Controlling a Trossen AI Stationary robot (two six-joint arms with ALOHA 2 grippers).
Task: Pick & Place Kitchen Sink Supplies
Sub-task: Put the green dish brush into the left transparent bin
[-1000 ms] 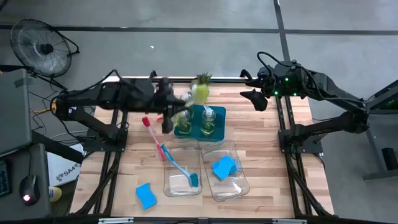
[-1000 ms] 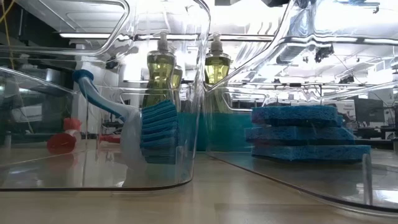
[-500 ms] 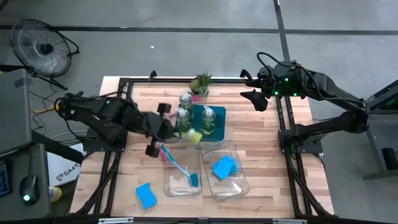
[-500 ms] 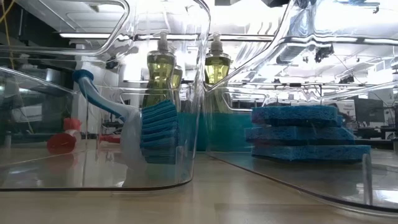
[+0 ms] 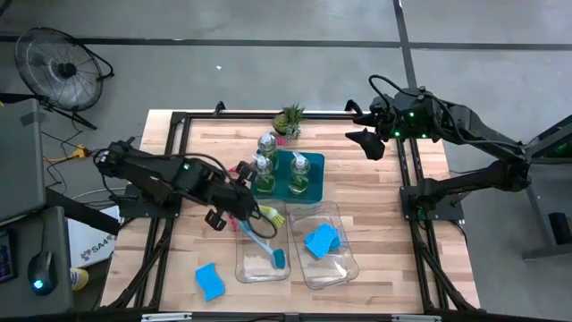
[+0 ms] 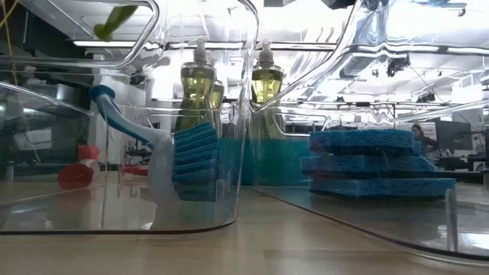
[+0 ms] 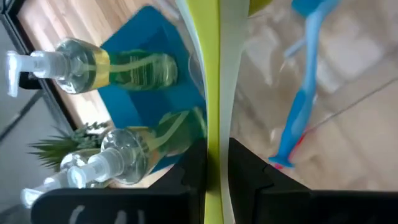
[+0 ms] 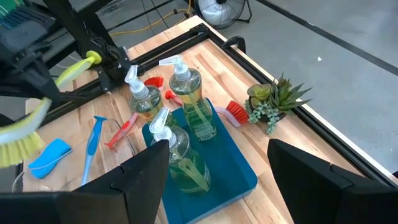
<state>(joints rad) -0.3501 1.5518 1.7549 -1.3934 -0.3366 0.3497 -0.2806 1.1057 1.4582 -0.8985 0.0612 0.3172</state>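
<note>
A: In the middle of the frame from above, what carries everything?

B: A pale wooden plank counter (image 5: 375,192) in a black frame, on grey concrete floor; a black floor fan (image 5: 55,64) stands at upper left.

A: Open room?

B: The counter's right third is bare. The right gripper (image 5: 365,136) hangs over the upper right edge, fingers apart, holding nothing.

A: And the left gripper (image 5: 239,215)?

B: Left of centre, clamped on a thin yellow-green long-handled dish brush (image 7: 213,93), whose bristle head (image 5: 271,214) sits over the upper rim of the left clear plastic bin (image 5: 261,241).

A: In that bin?

B: A blue long-handled brush (image 5: 262,244). The right clear bin (image 5: 322,244) holds three stacked blue sponges (image 5: 321,241); another blue sponge (image 5: 209,280) lies on the counter at lower left.

A: The soap?

B: Clear pump bottles of yellow-green soap (image 5: 298,172) stand on a teal tray (image 5: 315,163), below a small green potted plant (image 5: 289,119).
</note>
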